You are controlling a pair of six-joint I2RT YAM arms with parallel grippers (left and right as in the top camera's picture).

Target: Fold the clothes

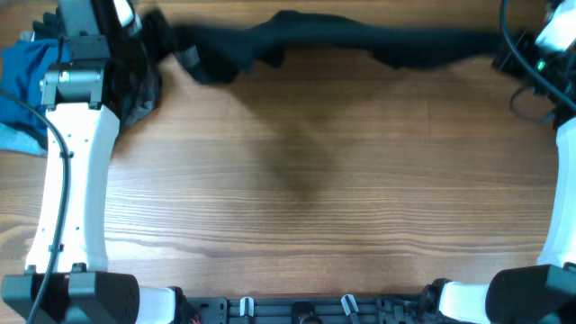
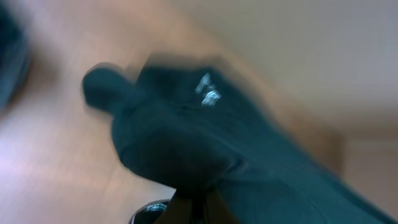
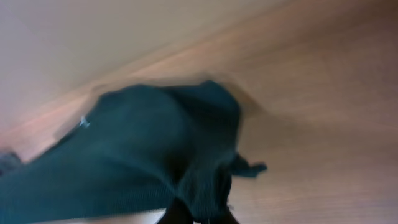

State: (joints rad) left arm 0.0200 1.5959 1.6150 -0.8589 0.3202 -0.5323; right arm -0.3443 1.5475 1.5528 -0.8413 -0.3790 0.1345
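A black shirt hangs stretched in a long band along the far edge of the table, pulled taut between both arms. My left gripper is shut on its left end and my right gripper on its right end. The left wrist view is blurred; the dark shirt runs away from the closed fingertips, with a small white mark on the cloth. In the right wrist view the shirt bunches over the closed fingertips, hiding most of them.
More clothes lie at the far left: a blue garment and a dark grey heap partly under the left arm. The wooden table spreads in front of the shirt. Cables hang by the right arm.
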